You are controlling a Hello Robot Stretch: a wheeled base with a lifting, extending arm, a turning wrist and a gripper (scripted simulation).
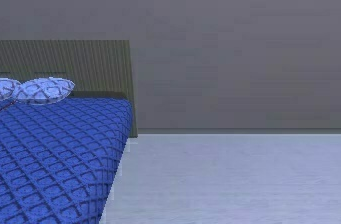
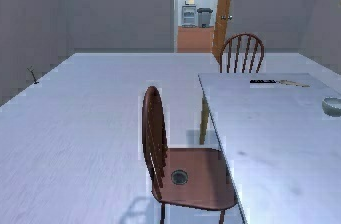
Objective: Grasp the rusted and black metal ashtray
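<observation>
Round ashtray (image 2: pixel 180 178) flat on chair seat (image 2: pixel 208 172)

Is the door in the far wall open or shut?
Open. The brown door stands swung to the right of the doorway, and a further room with a reddish floor shows through it.

- no legible text, numbers or signs in either view;
- bedspread (image 1: pixel 48 150): lattice pattern only (no lettering);
- flat item (image 2: pixel 276 82) on table (image 2: pixel 278 140): too small to read any marks
</observation>
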